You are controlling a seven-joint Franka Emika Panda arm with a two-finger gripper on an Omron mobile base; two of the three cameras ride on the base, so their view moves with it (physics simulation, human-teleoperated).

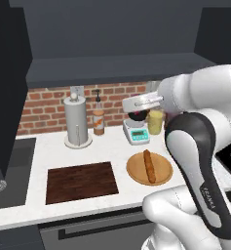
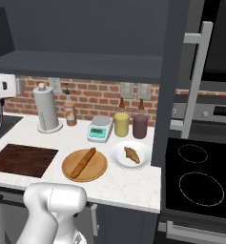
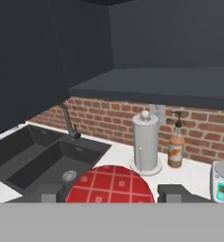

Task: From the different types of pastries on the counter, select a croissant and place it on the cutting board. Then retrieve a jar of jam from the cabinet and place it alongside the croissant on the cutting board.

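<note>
Between the gripper (image 3: 111, 194) tips sits the jar of jam (image 3: 109, 185), jaws clenched on its red lid. Carried carelessly, it could slip before reaching the cutting board (image 1: 81, 181)

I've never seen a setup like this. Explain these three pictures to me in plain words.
This is a simulated kitchen with a white robot arm on a driving base. Two pictures come from cameras on that base, behind the arm to its left and right. The third comes from a camera on the hand, looking along its gripper. On the counter lie a dark cutting board, a baguette on a round wooden plate, a croissant on a white plate, and a kitchen scale. The gripper is closed on a jar of jam with a red checked lid.
</note>
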